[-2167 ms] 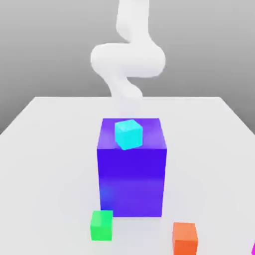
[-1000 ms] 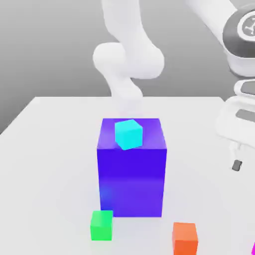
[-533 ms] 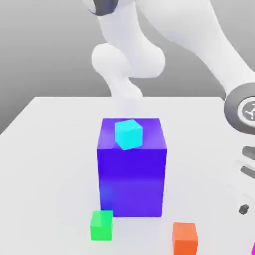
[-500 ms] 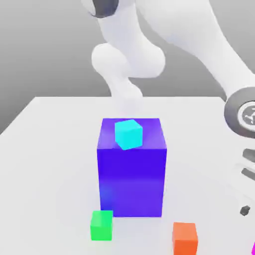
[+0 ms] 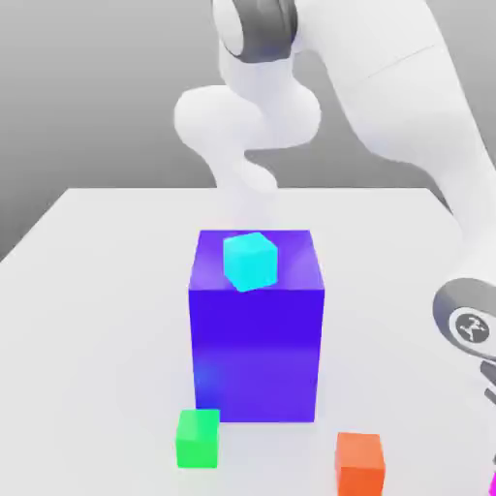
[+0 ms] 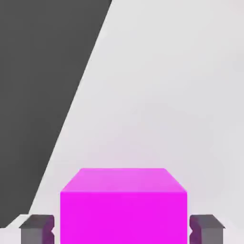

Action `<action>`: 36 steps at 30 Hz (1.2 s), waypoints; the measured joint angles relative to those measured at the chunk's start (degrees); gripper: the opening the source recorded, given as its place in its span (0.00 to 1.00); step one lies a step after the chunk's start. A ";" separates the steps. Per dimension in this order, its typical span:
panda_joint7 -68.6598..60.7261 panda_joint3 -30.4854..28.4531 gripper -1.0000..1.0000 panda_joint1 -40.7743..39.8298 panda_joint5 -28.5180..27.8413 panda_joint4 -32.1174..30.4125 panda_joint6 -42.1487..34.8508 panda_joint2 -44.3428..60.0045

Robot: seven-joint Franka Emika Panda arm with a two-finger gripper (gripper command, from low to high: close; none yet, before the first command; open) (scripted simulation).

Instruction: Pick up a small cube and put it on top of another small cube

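And here the hand [image 6: 122, 229] is standing narrowly open, its fingers [image 6: 37, 229] straddling the magenta cube [image 6: 123, 218], thin gaps showing at both flanks. It's lining up square with two opposite sides, presumably so that a final squeeze will be gripping evenly and the cube won't be twisting on the lift. The cube is sitting low on the desk [image 6: 157, 95], near the exterior view's bottom right corner, its top staying free for the hand coming over it. Further out, the orange cube [image 5: 359, 465] and the green cube [image 5: 198, 439] are standing apart, each perhaps offering a flat landing spot. Beyond them the blue-violet block [image 5: 256, 354] is carrying the cyan cube [image 5: 250, 262], perched up there as another possible base. And the looks of our cube: it's glowing a flat, hot magenta, sharp-edged, plain-faced, one side showing slightly softer pink and casting a faint blush on the desk.
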 joint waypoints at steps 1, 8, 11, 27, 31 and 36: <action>0.00 -0.01 0.00 0.00 -0.03 0.00 0.05 0.00; -6.45 4.82 0.00 -4.05 4.57 -2.33 -5.50 -8.27; -15.96 7.76 0.00 -7.54 5.20 -3.11 -7.75 -11.87; -76.13 17.71 0.00 -24.67 16.94 -7.98 -15.43 -31.85; -92.46 17.87 0.00 -28.02 21.33 -9.38 -16.72 -36.93; -112.70 16.09 0.00 -30.29 26.29 -11.13 -18.27 -42.59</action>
